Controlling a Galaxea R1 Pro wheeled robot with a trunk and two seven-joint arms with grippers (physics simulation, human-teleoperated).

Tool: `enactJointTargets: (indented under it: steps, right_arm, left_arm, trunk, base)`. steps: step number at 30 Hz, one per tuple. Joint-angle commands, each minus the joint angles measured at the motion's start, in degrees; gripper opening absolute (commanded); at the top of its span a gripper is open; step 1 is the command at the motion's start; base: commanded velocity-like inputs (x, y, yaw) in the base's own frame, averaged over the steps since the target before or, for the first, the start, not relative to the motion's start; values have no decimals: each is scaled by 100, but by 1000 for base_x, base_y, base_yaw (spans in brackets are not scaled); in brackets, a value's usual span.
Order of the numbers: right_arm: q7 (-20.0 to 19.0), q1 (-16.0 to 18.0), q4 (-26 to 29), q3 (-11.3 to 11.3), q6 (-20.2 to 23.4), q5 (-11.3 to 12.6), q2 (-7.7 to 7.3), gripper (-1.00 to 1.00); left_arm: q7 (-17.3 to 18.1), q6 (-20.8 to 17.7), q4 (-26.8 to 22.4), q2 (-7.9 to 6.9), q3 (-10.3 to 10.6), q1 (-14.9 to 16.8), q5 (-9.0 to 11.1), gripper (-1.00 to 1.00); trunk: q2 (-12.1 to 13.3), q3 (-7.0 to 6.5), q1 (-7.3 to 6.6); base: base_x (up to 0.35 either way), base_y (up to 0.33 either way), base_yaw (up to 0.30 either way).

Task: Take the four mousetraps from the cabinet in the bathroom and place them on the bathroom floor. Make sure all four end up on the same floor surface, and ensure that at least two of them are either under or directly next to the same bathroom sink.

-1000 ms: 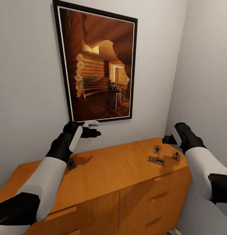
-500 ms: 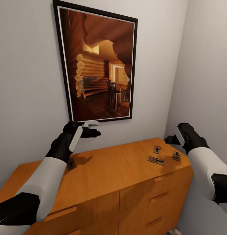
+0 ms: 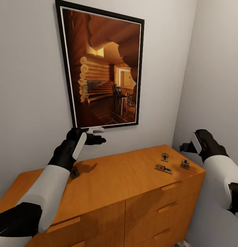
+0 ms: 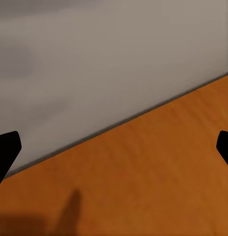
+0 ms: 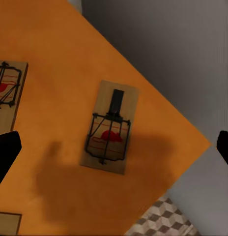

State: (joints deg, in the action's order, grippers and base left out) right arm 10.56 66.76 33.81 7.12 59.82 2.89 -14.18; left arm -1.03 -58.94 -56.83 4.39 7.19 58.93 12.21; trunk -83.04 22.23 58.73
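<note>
Four traps flat on the cabinet (image 3: 108, 178) surface, none taken; both arms up, fingers wide and empty.

Cabinet against wall, under picture (image 3: 101, 68). Three traps near its right end: one (image 3: 163, 168), one (image 3: 164, 157), one by the corner (image 3: 185, 164); fourth (image 3: 74, 172) near left arm. Right gripper (image 3: 186, 148) hangs above the corner trap (image 5: 110, 127). Left gripper (image 3: 98, 135) up by the wall. Judged light, stiff, thin wood; wire likely fragile, may snap. Low profile: pinch across the board's long edges, clear of wire.
</note>
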Motion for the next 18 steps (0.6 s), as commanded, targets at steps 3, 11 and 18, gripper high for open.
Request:
enactJointTargets:
  steps: [3, 11, 18]
  right_arm:
    - [33, 4, 4, 70, 18, 42, -45, 100]
    - [33, 4, 3, 126, 18, 50, -74, 100]
    - [33, 4, 3, 134, 18, 53, -46, 100]
  left_arm:
    - [-11, -21, -3, 0, 2, 5, 18, 100]
    - [-11, -21, -3, 1, 1, 5, 25, 100]
    - [-11, -21, 2, 1, 3, 5, 27, 100]
  trunk:
    - [-4, 7, 0]
    - [-4, 7, 0]
    - [-4, 7, 0]
  base:
    - [0, 0, 0]
    - [0, 0, 0]
    - [82, 0, 0]
